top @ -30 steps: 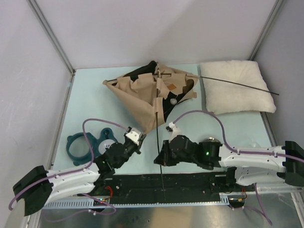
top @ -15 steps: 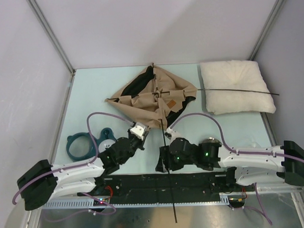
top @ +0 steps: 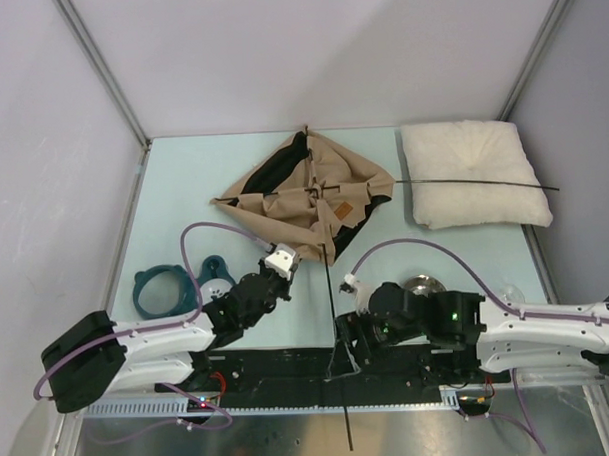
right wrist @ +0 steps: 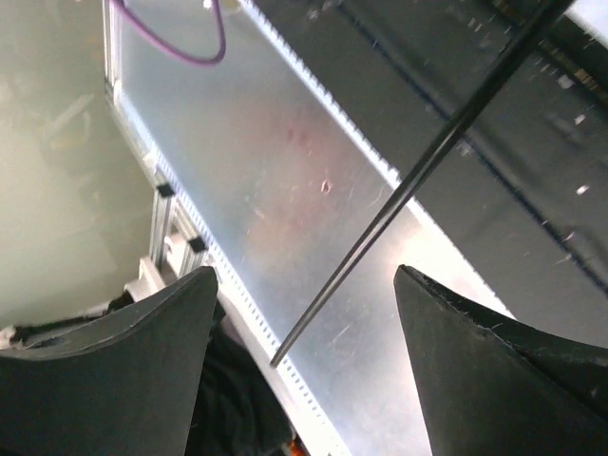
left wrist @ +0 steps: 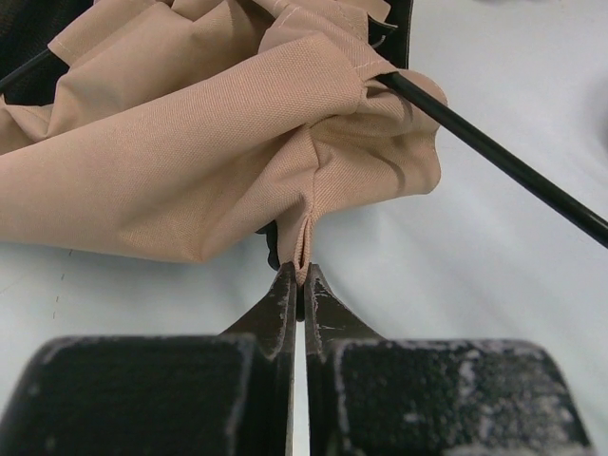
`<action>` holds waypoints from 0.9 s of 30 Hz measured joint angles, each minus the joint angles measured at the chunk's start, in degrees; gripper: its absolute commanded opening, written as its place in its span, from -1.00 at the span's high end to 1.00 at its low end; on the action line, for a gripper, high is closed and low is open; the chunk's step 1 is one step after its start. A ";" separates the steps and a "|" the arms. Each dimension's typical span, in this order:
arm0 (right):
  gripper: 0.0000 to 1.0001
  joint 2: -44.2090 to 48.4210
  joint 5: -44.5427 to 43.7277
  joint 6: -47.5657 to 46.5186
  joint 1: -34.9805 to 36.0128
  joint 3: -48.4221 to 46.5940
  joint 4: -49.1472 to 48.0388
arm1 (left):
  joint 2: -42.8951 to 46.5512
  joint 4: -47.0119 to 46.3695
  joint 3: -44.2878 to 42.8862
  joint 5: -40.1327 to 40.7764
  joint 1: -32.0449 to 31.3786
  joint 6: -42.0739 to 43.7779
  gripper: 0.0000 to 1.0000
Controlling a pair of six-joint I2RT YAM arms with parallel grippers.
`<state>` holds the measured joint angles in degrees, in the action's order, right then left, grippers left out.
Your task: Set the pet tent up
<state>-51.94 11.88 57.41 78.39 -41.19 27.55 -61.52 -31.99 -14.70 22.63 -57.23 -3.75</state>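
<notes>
Soft, floppy stuff: the left pincer [left wrist: 298, 288] pinches a tent [left wrist: 190, 161] fold, seemingly a good hold. The right pincer [right wrist: 304, 285] is spread, a thin springy-looking pole [right wrist: 419, 182] passing between, untouched.

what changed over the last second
The right gripper let go of the pole, opened and drew back toward the near edge; the pole slid that way too. The tent changed shape, its left corner now nearer the arms. The left gripper stays shut on the tent's fabric; the pillow has not moved.
</notes>
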 measured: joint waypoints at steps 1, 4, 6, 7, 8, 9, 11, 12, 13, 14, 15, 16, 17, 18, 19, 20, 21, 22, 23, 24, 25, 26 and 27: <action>-0.59 0.42 1.05 0.24 0.50 0.11 -0.04 | -0.28 0.02 -0.04 0.24 0.00 -0.31 1.00; -0.56 -0.07 3.67 1.36 2.56 1.20 -0.37 | -0.74 0.04 -0.48 0.83 -0.02 -0.57 0.99; -0.53 -1.14 4.76 2.25 3.89 2.40 -0.42 | -0.83 0.04 -0.96 1.01 -0.02 -0.81 0.99; -0.51 -1.66 5.25 2.69 4.61 3.04 -0.42 | -0.83 0.04 -1.18 1.07 -0.02 -0.83 1.00; -0.49 -2.10 5.60 3.15 5.16 3.52 -0.42 | -0.83 0.04 -1.38 1.09 -0.02 -0.83 1.00; -0.46 -2.56 5.81 3.58 5.84 3.98 -0.42 | -0.83 0.04 -1.51 1.11 -0.02 -0.83 1.00; -0.37 -3.28 6.19 4.26 6.97 4.50 -0.46 | -0.83 0.04 -1.73 1.18 -0.02 -0.83 1.00; -0.31 -3.54 6.23 4.55 7.41 4.59 -0.61 | -0.83 0.04 -1.77 1.18 -0.02 -0.83 1.00; -0.24 -3.76 6.21 4.74 7.76 4.63 -1.03 | -0.83 0.04 -1.79 1.20 -0.02 -0.83 1.00; -0.18 -4.00 6.19 4.98 8.00 4.66 -1.66 | -0.83 0.04 -1.79 1.22 -0.02 -0.83 1.00; -0.08 -4.22 6.12 5.18 8.17 4.68 -2.45 | -0.83 0.04 -1.79 1.22 -0.02 -0.83 1.00; 0.01 -4.44 5.99 5.40 8.26 4.70 -3.28 | -0.83 0.04 -1.79 1.25 -0.02 -0.83 1.00; 0.17 -4.63 5.90 5.55 8.28 4.76 -4.20 | -0.83 0.04 -1.79 1.25 -0.02 -0.85 1.00; 0.32 -4.85 5.68 5.70 8.28 4.79 -4.83 | -0.83 0.04 -1.79 1.25 -0.02 -0.85 0.99; 0.54 -5.16 5.51 5.84 8.26 4.81 -5.70 | -0.83 0.04 -1.79 1.25 -0.02 -0.85 1.00; 0.77 -5.42 5.46 5.88 8.24 4.81 -6.49 | -0.83 0.04 -1.79 1.25 -0.02 -0.85 1.00; 0.88 -5.77 5.40 6.03 8.22 4.81 -7.34 | -0.83 0.04 -1.79 1.22 -0.02 -0.85 0.99; 0.94 -6.16 5.22 6.64 8.22 4.83 -8.15 | -0.83 0.04 -1.79 1.22 -0.02 -0.87 0.99; 0.97 -6.40 5.09 6.93 8.11 4.87 -8.55 | -0.83 0.04 -1.79 1.22 -0.02 -0.87 0.99; 0.99 -6.56 4.96 7.30 8.02 4.98 -8.90 | -0.83 0.04 -1.79 1.20 -0.02 -0.87 0.99; 0.99 -6.56 4.79 7.34 7.98 5.14 -9.14 | -0.83 0.04 -1.79 1.20 -0.02 -0.87 0.99; 1.00 -6.49 4.44 7.41 7.91 5.29 -9.27 | -0.79 0.07 -1.79 1.14 -0.02 -0.87 0.99; 1.00 -6.32 4.04 7.50 7.67 5.42 -9.38 | -0.66 0.11 -1.79 1.03 -0.02 -0.87 1.00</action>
<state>-58.26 15.92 64.90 86.06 -35.77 18.17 -62.17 -31.88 -16.49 23.66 -57.25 -4.62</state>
